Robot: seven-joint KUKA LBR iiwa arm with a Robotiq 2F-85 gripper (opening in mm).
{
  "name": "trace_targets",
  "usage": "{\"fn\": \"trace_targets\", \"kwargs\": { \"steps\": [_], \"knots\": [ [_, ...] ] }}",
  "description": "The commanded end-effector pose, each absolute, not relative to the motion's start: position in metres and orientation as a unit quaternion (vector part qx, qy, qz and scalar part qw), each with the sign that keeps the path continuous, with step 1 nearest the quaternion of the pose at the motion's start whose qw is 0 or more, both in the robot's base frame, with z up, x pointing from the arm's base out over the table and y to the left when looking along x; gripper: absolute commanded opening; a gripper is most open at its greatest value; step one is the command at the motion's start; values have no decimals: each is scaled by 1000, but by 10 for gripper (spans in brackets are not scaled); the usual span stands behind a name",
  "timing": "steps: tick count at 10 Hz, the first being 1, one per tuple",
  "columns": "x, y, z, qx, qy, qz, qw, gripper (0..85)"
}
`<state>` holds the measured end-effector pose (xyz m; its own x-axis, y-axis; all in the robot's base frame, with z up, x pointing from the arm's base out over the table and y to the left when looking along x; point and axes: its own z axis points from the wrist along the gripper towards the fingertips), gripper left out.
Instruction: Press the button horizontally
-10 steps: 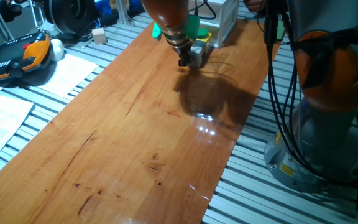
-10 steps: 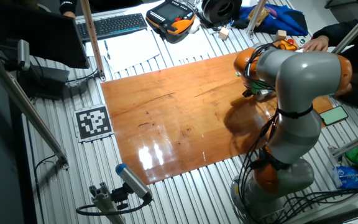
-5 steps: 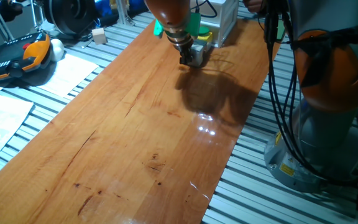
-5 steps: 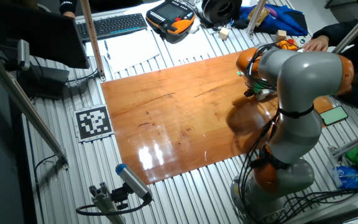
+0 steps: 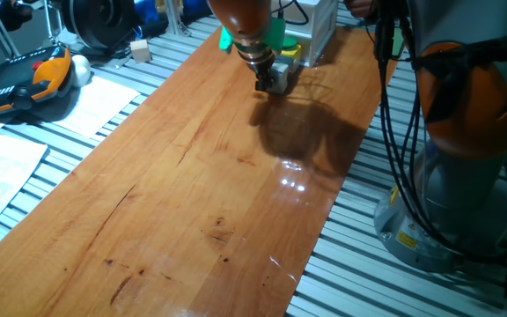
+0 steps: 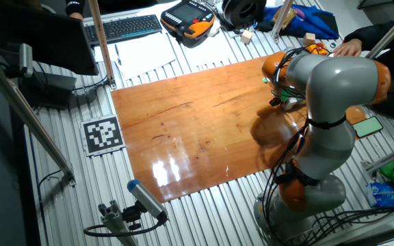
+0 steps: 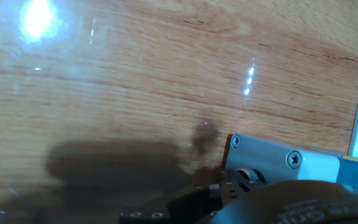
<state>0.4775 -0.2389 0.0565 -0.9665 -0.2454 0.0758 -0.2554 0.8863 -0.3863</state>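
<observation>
1. The approach looks done: the gripper (image 5: 262, 85) hangs low over the far end of the wooden bench (image 5: 192, 194), right up against the grey button box (image 5: 280, 77).
2. In the hand view the button box (image 7: 284, 163) shows as a grey screwed plate with a yellow part at its right edge, touching or just beside the gripper body; the button itself is hidden.
3. The jaws are pressed together.
4. Left, by my reading: the sideways push itself, since no view shows the button going in.
</observation>
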Motion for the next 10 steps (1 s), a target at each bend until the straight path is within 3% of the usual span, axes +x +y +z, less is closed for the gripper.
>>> {"fn": "trace_targets", "kwargs": {
  "steps": [1, 4, 10],
  "knots": [
    [479, -234, 57, 128, -972, 195, 14, 0],
    [479, -215, 57, 112, -974, 196, 14, 0],
    [489, -167, 83, 58, -989, 137, 25, 0]
  ]
}}
